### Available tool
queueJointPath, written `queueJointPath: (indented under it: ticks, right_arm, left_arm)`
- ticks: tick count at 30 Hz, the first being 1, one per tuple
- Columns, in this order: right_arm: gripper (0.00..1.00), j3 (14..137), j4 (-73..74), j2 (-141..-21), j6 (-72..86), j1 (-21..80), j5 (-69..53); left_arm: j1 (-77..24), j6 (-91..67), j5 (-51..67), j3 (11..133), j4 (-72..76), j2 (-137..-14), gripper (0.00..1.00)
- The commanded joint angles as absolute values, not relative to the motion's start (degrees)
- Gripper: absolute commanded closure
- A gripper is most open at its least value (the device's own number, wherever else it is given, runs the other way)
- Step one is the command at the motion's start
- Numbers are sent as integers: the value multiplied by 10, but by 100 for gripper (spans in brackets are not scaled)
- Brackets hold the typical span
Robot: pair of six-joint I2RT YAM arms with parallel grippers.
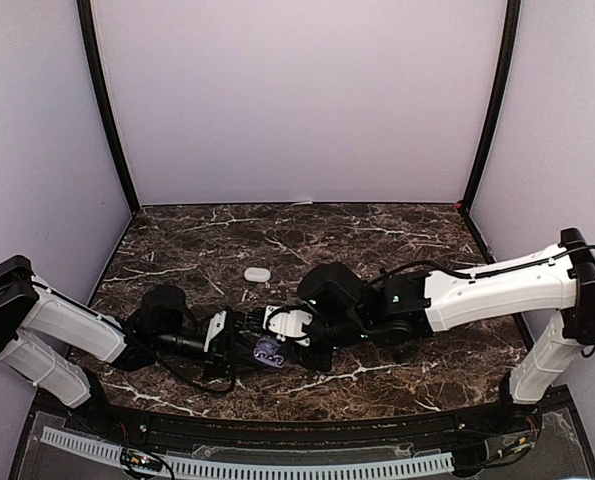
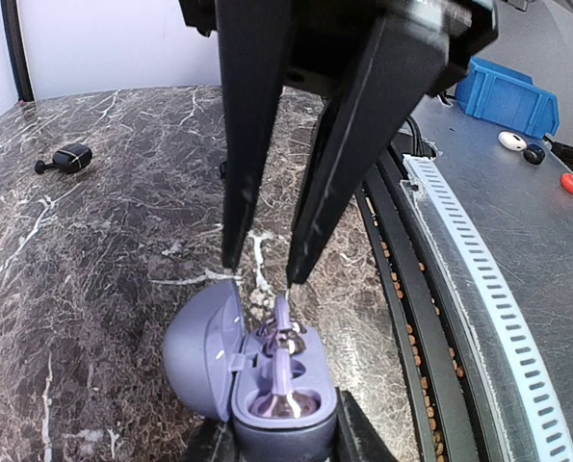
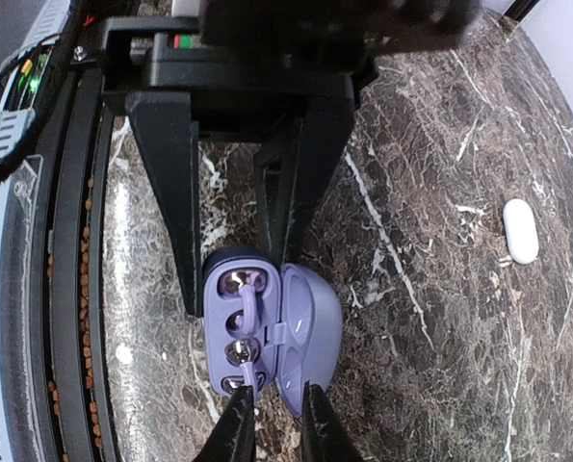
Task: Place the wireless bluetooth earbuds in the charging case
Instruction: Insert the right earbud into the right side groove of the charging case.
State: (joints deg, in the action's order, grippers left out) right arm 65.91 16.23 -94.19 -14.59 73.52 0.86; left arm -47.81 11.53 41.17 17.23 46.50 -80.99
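Between the left gripper's (image 3: 238, 281) fingers, which are pinching it from both sides, the open purple case (image 3: 310, 322) is sitting low over the table (image 1: 397, 240). Two purple earbuds (image 3: 241, 348) are lying in its wells, and the lid is hanging open to one side. The right gripper (image 2: 262, 270) is hovering just above with its jaws slightly apart, gripping nothing. One tip is poised over an upturned stem; whether it is touching cannot be told. Beyond both grippers a closed white case (image 3: 520, 231) is lying on the dark, white-veined tabletop, and a dark earbud (image 2: 71, 157) is resting well apart. Pale walls (image 1: 297, 90) are enclosing the table. In front of the grippers a perforated strip (image 2: 479, 279) is running along the near edge, with a blue bin (image 2: 507, 96) sitting past it.
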Motion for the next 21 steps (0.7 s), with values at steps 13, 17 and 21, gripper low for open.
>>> queueJointPath:
  ticks: [13,17,21]
  right_arm:
    - [42,501,-56,-845,344,737,146]
    - [34,508,-41,-871,424,744,171]
    - [33,511,-56,-892,437,747,172]
  left_arm:
    - [-483,101,368,154,540,-790,96]
    - [-484,102,357,155,537,-789,96]
    - [-484,105,355,154,532,-787,96]
